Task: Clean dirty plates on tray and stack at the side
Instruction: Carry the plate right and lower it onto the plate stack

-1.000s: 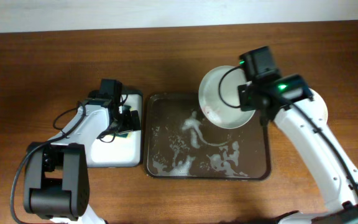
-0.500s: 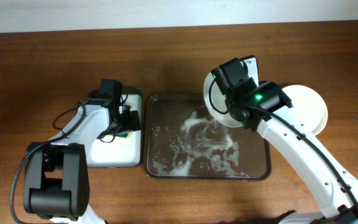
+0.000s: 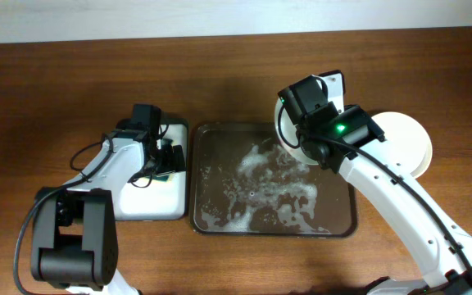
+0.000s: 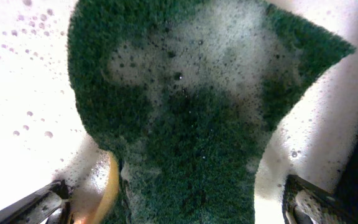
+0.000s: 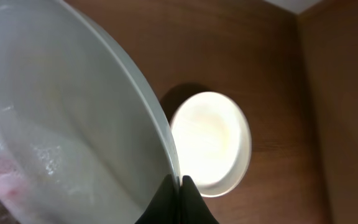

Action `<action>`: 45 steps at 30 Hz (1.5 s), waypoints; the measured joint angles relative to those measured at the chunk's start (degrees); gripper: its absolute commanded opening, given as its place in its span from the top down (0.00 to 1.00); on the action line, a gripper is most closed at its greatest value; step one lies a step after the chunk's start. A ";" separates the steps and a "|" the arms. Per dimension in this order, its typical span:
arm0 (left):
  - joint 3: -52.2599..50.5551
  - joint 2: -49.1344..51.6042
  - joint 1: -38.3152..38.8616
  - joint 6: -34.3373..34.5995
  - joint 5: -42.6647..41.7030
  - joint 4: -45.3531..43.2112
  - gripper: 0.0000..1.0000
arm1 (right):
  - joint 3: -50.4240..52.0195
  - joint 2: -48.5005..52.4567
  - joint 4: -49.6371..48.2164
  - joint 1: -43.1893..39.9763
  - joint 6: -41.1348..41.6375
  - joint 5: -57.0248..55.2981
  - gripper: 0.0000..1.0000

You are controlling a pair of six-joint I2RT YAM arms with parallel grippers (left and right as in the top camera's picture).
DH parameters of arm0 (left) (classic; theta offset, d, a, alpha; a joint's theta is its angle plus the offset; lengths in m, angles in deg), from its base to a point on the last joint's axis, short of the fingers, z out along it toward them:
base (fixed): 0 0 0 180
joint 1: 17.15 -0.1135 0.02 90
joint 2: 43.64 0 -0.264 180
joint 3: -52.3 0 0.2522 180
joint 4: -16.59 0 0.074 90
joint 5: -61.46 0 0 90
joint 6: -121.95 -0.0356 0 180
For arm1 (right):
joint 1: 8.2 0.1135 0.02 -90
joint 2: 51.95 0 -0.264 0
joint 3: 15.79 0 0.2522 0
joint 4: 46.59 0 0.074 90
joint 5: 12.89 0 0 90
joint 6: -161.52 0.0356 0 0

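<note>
My right gripper (image 5: 180, 186) is shut on the rim of a pale mint plate (image 5: 61, 118), which has a faint pink smear and foam inside. In the overhead view the plate (image 3: 286, 138) is tilted on edge over the far right corner of the dark brown tray (image 3: 334, 220), mostly hidden under my right gripper (image 3: 311, 115). A white plate (image 3: 404, 139) lies on the table right of the tray and also shows in the right wrist view (image 5: 210, 143). My left gripper (image 4: 173, 208) is open, its fingers either side of a foamy green sponge (image 4: 185, 124).
The sponge lies in a smaller black-rimmed tray with a white inside (image 3: 150, 209), left of the brown tray. My left gripper (image 3: 167, 160) hangs over it. Foam and water cover the brown tray's base. Bare wooden table surrounds both trays.
My right wrist has moved left and turned the plate from face-up to on edge, which uncovered the white plate on the table. Foam on the tray has shifted. The left arm has not moved.
</note>
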 measured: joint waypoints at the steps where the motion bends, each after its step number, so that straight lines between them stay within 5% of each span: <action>1: 0.00 0.00 0.00 0.00 -0.02 0.00 0.00 | 0.00 0.00 0.00 0.00 0.22 -0.81 0.96; 20: 0.00 0.00 0.00 0.00 0.00 0.00 0.00 | 0.00 0.00 -1.11 -0.02 -9.62 -0.26 0.96; 37: 0.00 0.00 0.00 0.00 0.00 -0.02 0.00 | 0.00 0.00 -2.60 -0.92 -2.36 -1.07 0.96; 45: 0.00 0.00 0.00 0.00 0.00 0.00 0.00 | 0.00 0.04 -3.32 -22.34 5.75 15.52 0.96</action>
